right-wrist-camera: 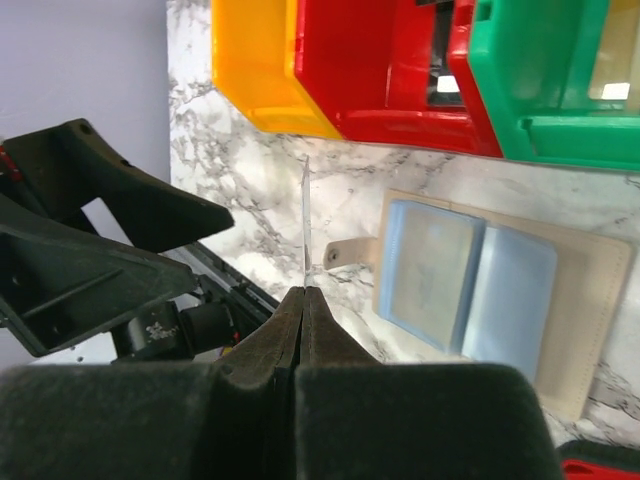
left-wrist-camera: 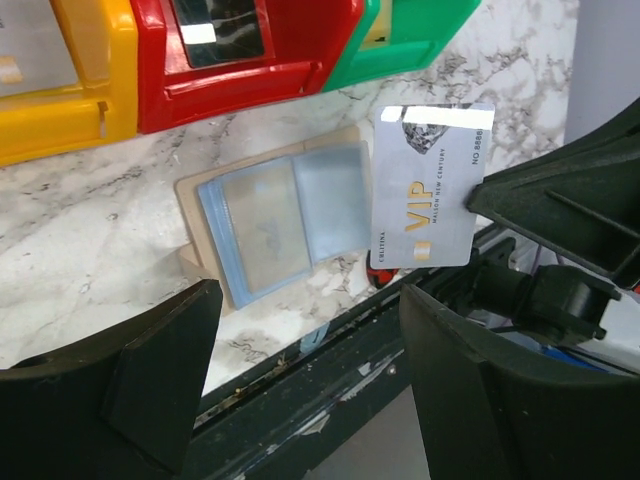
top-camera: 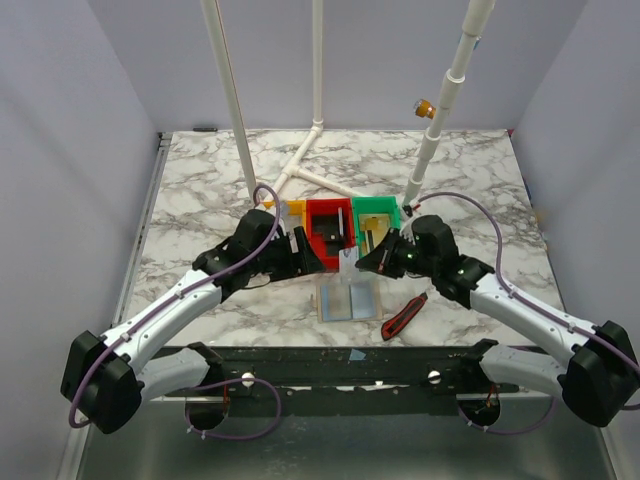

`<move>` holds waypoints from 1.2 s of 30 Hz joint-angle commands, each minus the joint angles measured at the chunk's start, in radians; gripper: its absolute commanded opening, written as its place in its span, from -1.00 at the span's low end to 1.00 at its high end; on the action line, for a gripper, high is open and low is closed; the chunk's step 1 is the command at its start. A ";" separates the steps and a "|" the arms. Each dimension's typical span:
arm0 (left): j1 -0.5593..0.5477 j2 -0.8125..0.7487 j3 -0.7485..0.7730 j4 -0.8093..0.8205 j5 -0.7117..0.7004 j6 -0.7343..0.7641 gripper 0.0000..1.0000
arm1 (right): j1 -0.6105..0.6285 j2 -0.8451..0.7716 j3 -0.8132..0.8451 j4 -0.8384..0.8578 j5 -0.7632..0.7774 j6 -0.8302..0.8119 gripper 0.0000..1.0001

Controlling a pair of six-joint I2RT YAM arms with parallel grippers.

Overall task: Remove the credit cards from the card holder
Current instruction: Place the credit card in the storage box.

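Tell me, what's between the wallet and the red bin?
Just bare marble table between the card holder and the red bin; the left wrist view shows it.

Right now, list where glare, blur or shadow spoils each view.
Top view: even light, soft shadows, but the wallet is small. Left wrist view: white glare on the card along its top edge, lettering sharp; another bright patch inside the red bin. Right wrist view: the right gripper looms dark and soft, the card edge-on.

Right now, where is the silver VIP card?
In the left wrist view, the silver card is pinched by the right gripper, just right of the open wallet and near the green bin.
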 commanded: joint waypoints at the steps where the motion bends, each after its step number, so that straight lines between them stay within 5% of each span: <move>1: 0.023 -0.025 -0.040 0.111 0.122 -0.034 0.48 | -0.004 0.027 0.061 0.046 -0.077 0.023 -0.99; 19: 0.096 -0.062 -0.111 0.372 0.327 -0.167 0.35 | -0.004 0.118 0.094 0.294 -0.326 0.189 -0.99; 24: 0.107 -0.058 -0.131 0.438 0.369 -0.209 0.02 | -0.004 0.126 0.088 0.320 -0.344 0.201 -0.99; 33: 0.115 -0.079 -0.139 0.456 0.387 -0.228 -0.92 | -0.005 0.130 0.073 0.311 -0.326 0.182 -0.99; 36: 0.115 -0.085 -0.136 0.448 0.384 -0.229 -1.00 | -0.004 0.129 0.077 0.283 -0.305 0.161 -0.82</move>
